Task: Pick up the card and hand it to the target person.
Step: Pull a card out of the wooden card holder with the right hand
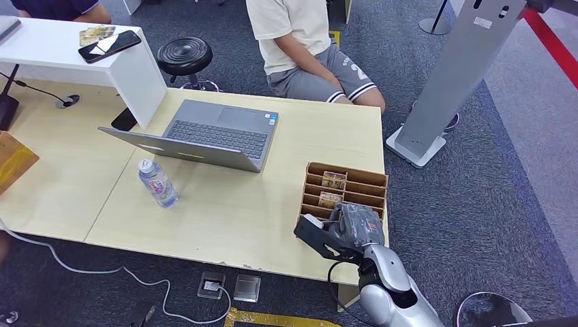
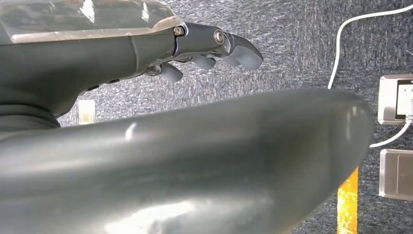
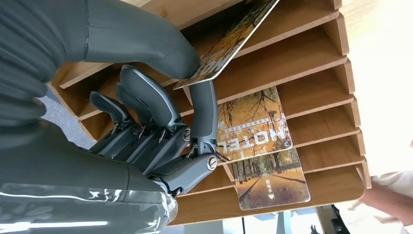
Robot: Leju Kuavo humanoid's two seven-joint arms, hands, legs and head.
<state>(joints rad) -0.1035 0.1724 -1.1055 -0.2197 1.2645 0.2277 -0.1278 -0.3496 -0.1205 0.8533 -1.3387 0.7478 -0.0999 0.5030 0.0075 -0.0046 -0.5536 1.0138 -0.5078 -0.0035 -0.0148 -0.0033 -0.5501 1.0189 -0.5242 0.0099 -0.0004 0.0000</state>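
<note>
The right hand (image 3: 160, 131) pinches a hotel card (image 3: 229, 44) between thumb and finger directly above the wooden slotted rack (image 3: 311, 63), apparently lifting it free of its slot. Two more cards (image 3: 255, 126) stand just beyond its fingertips, stored upright for easy picking. The left hand (image 2: 209, 48) hangs over carpet, fingers extended open, holding nothing.
</note>
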